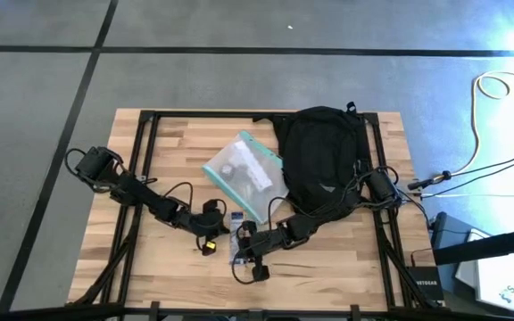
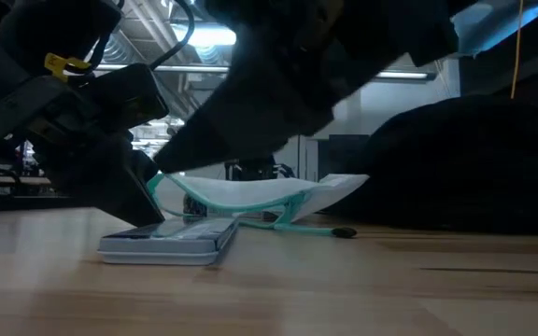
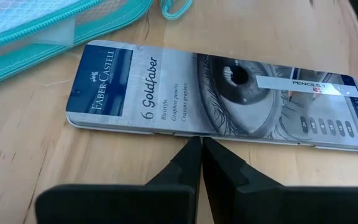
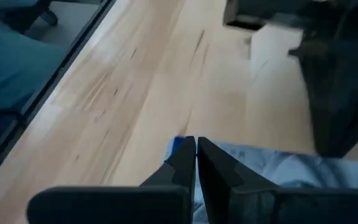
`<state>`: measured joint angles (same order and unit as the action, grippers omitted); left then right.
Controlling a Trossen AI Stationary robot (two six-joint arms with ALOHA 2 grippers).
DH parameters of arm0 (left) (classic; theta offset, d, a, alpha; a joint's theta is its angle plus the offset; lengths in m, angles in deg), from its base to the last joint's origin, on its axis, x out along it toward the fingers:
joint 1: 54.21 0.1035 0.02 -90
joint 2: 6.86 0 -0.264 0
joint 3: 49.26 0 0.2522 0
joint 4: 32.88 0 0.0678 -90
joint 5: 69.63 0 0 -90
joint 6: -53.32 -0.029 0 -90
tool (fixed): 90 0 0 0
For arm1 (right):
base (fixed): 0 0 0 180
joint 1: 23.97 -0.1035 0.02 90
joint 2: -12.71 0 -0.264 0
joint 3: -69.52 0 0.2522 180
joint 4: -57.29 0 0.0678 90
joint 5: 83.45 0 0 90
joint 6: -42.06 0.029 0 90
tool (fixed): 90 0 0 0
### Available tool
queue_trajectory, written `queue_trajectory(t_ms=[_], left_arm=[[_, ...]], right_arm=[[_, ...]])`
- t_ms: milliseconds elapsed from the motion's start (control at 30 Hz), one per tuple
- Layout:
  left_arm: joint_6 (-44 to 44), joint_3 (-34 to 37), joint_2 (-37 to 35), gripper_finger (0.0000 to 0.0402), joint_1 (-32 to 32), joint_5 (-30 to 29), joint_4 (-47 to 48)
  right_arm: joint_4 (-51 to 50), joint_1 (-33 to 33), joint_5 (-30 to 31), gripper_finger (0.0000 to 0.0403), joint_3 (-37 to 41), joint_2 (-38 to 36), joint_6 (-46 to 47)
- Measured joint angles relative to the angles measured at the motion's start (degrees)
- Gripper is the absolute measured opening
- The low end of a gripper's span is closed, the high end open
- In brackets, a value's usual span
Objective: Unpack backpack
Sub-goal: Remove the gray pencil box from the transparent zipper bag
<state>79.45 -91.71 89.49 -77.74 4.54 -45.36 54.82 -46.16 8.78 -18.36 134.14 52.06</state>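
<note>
High view: we see the black backpack lying flat on the wooden table, toward the far right part of the top, its top loop and a strap end showing at its far side. Just beside it on its left sits a clear teal-edged pouch, tilted diagonally, apart from the backpack or barely touching it, we cannot tell which. Near the table's front centre lies a flat pencil tin; both arms reach in to it. Left gripper sits at the tin's left side, right gripper at its right, the two close together. In the left wrist view we see the left fingers pressed together, tips just at the long edge of the tin, which reads Faber-Castell Goldfaber with a drawn eye; nothing between them. In the right wrist view the right fingers are likewise closed on nothing, tips right above the tin's blue end. Low view shows the tin flat on the wood, the pouch behind it, the backpack as a dark mound to the right
</note>
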Motion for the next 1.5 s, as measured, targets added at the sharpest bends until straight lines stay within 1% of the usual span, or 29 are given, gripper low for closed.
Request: queue_trajectory(t_ms=[100, 167, 267, 400, 467, 600, 800, 967, 1133, 1367, 1500], left_arm=[[0.0, 0.0, 0.0, 0.0, 0.0, 0.0, 0.0], [0.0, 0.0, 0.0, 0.0, 0.0, 0.0, 0.0], [0.0, 0.0, 0.0, 0.0, 0.0, 0.0, 0.0], [0.0, 0.0, 0.0, 0.0, 0.0, 0.0, 0.0], [0.0, 0.0, 0.0, 0.0, 0.0, 0.0, 0.0], [0.0, 0.0, 0.0, 0.0, 0.0, 0.0, 0.0], [0.0, 0.0, 0.0, 0.0, -0.1, -0.1, -0.1], [0.0, 0.0, 0.0, 0.0, -0.1, -0.1, -0.1], [-0.1, 0.0, 0.0, 0.0, -0.1, -0.1, -0.1], [0.0, 0.0, 0.0, 0.0, -0.1, 0.0, -0.1], [-0.1, 0.0, 0.0, 0.0, -0.1, 0.1, -0.2]], right_arm=[[-1.4, 0.9, 5.5, 0.0, -0.4, 0.0, 0.1], [-3.2, 1.9, 8.1, 0.0, -0.4, 0.0, 2.3], [-3.4, 3.5, 8.8, 0.0, -0.4, 0.0, 4.8], [-4.3, 5.1, 8.9, 0.0, -0.4, 0.6, 4.7], [-5.1, 5.8, 8.3, 0.0, -0.3, 1.5, 4.9], [-5.2, 6.2, 4.3, 0.0, -0.4, 2.7, 5.8], [-5.6, 5.7, 3.5, 0.0, -0.5, 2.8, 6.3], [-5.9, 3.2, -2.1, 0.0, -0.5, 2.7, 3.7], [-8.1, 0.4, -2.2, 0.0, -0.6, 2.6, 3.6], [-11.3, -1.0, -1.8, 0.0, -0.5, 1.8, 5.3], [-15.3, -1.3, -1.3, 0.0, -0.4, 0.3, 6.9]])
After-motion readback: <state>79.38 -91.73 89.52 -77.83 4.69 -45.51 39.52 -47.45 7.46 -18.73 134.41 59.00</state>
